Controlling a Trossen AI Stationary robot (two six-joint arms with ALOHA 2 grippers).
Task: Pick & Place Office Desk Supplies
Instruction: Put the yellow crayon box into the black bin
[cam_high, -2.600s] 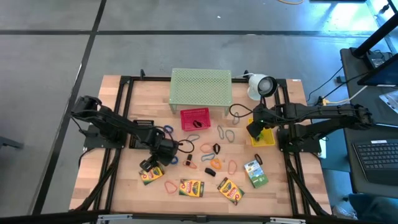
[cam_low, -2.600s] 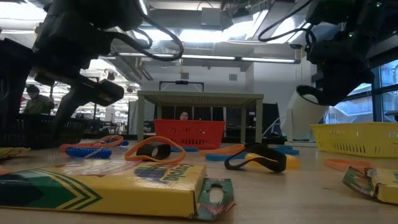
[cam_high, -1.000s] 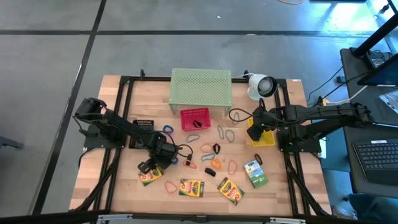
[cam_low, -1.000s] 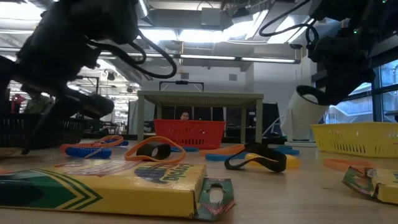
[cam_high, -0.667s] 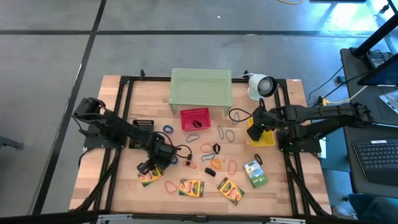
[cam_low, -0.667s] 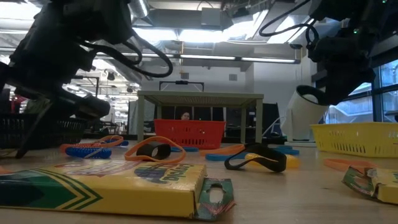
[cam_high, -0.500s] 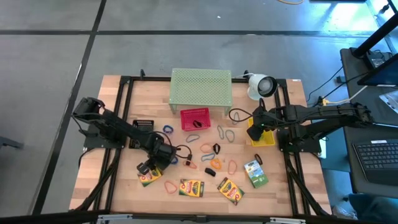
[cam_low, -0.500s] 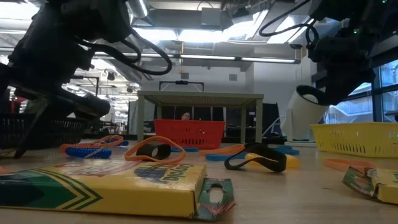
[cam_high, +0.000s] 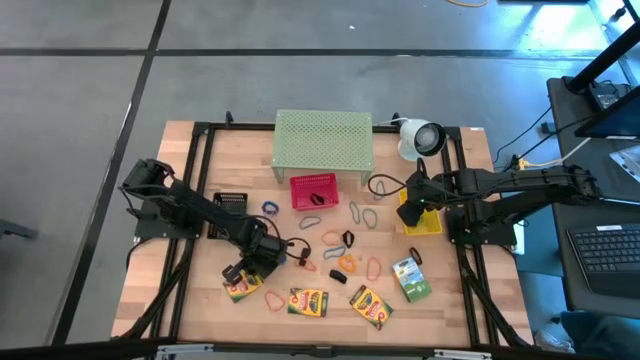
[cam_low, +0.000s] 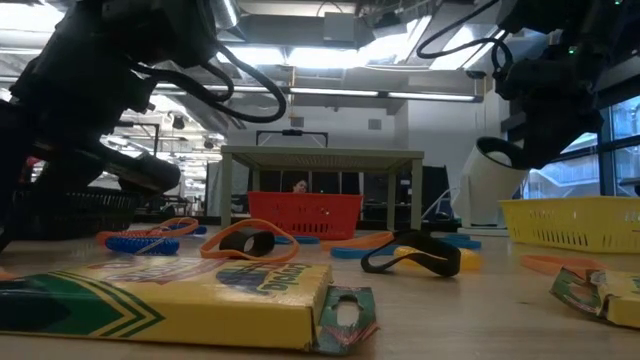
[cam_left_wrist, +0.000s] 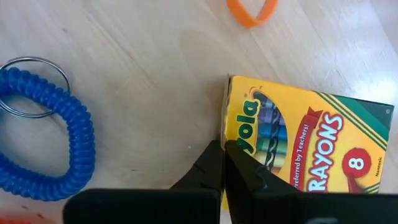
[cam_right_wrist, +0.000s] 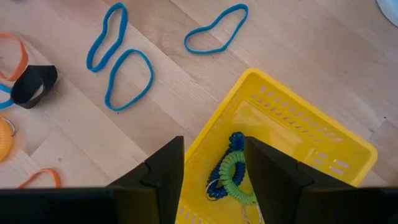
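The wooden slatted table (cam_high: 200, 310) carried a pale green mesh stand (cam_high: 322, 141) at its far edge, a small red basket (cam_high: 313, 191) just in front of it, and a yellow plastic basket (cam_right_wrist: 292, 155) toward the right side, with loose supplies strewn across the near half. The step in hand looked like the pick of the leftmost yellow-and-green crayon box (cam_left_wrist: 305, 149), which lay flat on the table near the front-left corner, well apart from either basket. The left hand (cam_left_wrist: 224, 163) was down at that box's near edge, its two dark fingers pressed together with no gap between them; the fingertips (cam_left_wrist: 214, 160) sat right at the box's edge, touching it — but whether any cardboard was pinched between them could not be told. The next move would call for a lift to test the grip. The right hand (cam_right_wrist: 214, 163) waited above the yellow basket with its fingers spread, holding nothing; a blue-and-green coiled keyring cord (cam_right_wrist: 231, 177) lay inside. Beside the left hand's box lay a blue coiled wrist cord with a metal ring (cam_left_wrist: 53, 137) and, farther off, an orange rubber band (cam_left_wrist: 252, 11).
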